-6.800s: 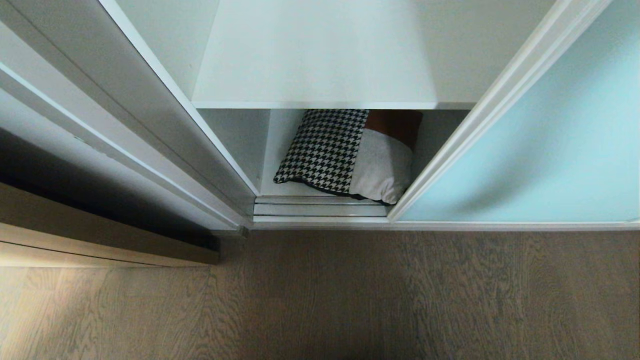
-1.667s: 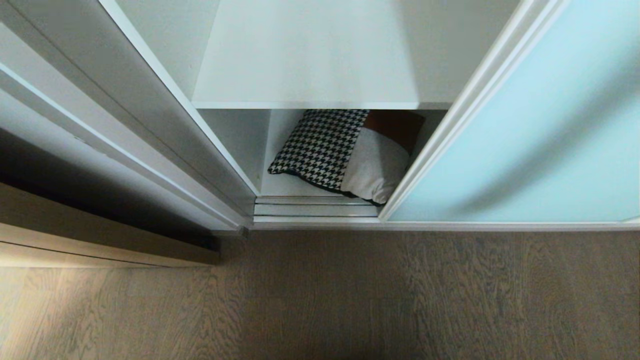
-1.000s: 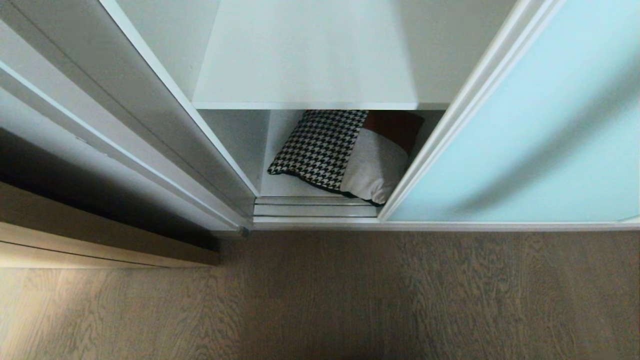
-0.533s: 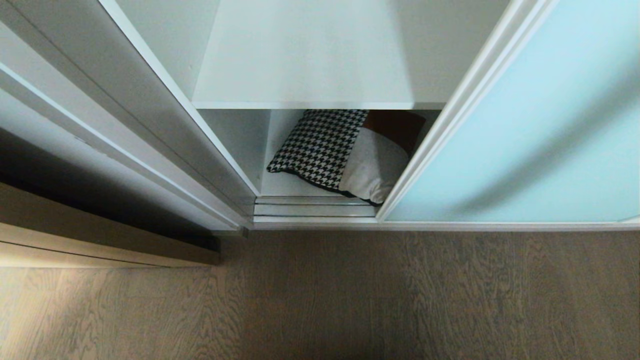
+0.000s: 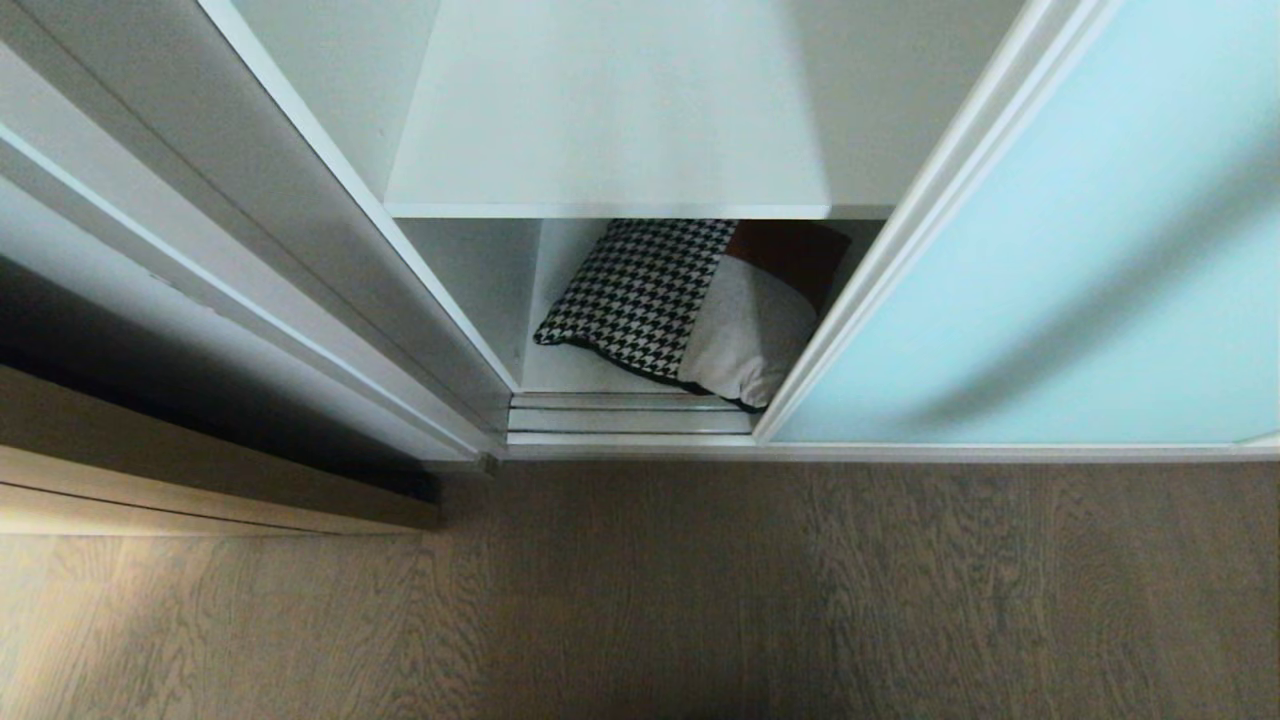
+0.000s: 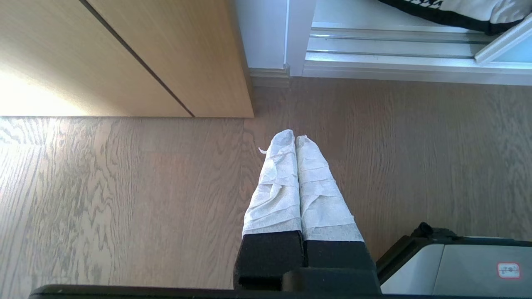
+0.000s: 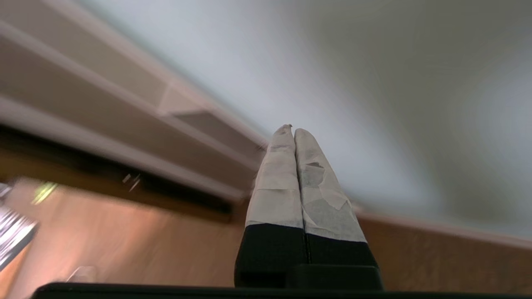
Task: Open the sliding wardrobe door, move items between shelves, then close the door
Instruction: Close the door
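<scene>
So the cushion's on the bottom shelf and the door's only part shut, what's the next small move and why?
Probably bring the shut right pincer onto the door edge and push it on across: the door covers only part of the opening, and the cushion lies on the lower shelf.

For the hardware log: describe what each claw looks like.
Left claw: two long tapering fingers wrapped in wrinkled white tape, on black blocky bases. Right claw: the same build, its tape greyer, patchy and peeling in places. A red-bordered label shows on the grey housing beside the left claw's base.
</scene>
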### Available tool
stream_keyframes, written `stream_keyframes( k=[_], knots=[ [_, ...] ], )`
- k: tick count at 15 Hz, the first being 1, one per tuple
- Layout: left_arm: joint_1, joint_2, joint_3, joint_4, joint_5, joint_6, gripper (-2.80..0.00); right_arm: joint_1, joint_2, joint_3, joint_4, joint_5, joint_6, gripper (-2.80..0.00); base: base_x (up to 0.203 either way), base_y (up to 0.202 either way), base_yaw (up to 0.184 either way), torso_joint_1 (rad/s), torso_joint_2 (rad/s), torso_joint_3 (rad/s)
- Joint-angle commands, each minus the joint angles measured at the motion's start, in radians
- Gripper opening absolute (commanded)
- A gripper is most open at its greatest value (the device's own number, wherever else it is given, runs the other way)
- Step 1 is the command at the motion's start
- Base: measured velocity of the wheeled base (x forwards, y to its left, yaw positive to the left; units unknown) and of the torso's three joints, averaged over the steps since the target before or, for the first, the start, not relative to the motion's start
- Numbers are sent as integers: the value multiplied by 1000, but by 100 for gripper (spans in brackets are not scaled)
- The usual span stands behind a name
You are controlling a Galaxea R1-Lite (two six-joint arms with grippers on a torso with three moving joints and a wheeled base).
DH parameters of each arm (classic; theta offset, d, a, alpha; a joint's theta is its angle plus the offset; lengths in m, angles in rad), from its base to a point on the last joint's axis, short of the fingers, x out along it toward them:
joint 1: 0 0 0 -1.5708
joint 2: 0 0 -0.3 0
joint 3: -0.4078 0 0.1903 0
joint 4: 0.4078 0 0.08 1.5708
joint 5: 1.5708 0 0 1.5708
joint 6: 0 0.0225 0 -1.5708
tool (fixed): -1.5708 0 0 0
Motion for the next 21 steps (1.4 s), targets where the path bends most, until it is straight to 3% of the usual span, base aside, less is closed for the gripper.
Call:
stream_keyframes(
  k=[1, 4, 6, 8, 9, 13, 15, 19, 21],
  knots=[
    [0, 0, 0, 0, 0, 0, -280, 3, -26, 10, 32, 15, 1, -280, 0, 0, 0, 0, 0, 0],
    [0, 1, 0, 0, 0, 0, -280, 59, -11, -78, 265, -16, -11, -280, 0, 0, 0, 0, 0, 0],
    [0, 0, 0, 0, 0, 0, -280, 112, -28, -99, 401, -174, -94, -280, 0, 0, 0, 0, 0, 0],
    [0, 0, 0, 0, 0, 0, -280, 172, -48, -78, 438, -337, -222, -280, 0, 0, 0, 0, 0, 0],
    [0, 0, 0, 0, 0, 0, -280, 205, -69, -61, 444, -382, -258, -280, 0, 0, 0, 0, 0, 0],
    [0, 0, 0, 0, 0, 0, -280, 311, -63, -89, 446, -413, -325, -280, 0, 0, 0, 0, 0, 0],
    [0, 0, 0, 0, 0, 0, -280, 321, -111, -43, 447, -470, -360, -280, 0, 0, 0, 0, 0, 0],
    [0, 0, 0, 0, 0, 0, -280, 319, -290, 94, 460, -521, -519, -280, 0, 0, 0, 0, 0, 0],
    [0, 0, 0, 0, 0, 0, -280, 274, -377, 141, 523, -542, -551, -280, 0, 0, 0, 0, 0, 0]
  ],
)
